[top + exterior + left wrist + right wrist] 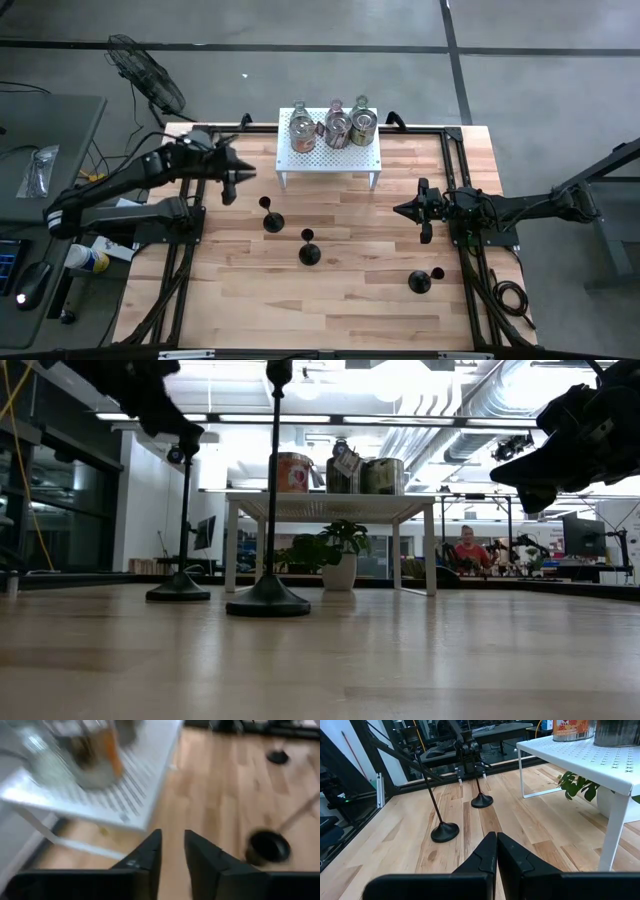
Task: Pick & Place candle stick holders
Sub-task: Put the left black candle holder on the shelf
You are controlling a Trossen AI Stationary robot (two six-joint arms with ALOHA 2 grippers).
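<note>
Three black candle stick holders with round bases and thin stems are on the wooden table: one [272, 221] left of middle, one [310, 253] at the middle, one [420, 282] toward the near right. Several squat glass and silvery holders [337, 128] stand on the white perforated rack [300, 162] at the far edge. My left gripper [232, 185] hovers left of the rack, above and apart from the leftmost black holder [267, 847]. Its fingers [172, 837] stand slightly open with nothing between them. My right gripper [400, 210] waits at the right, shut [496, 836].
The rack's legs [615, 832] stand close to the far edge. A black frame rail [455, 160] runs along the table's sides. A fan [145, 70] and a desk [40, 150] are off the table to the left. A person [468, 546] sits in the room behind.
</note>
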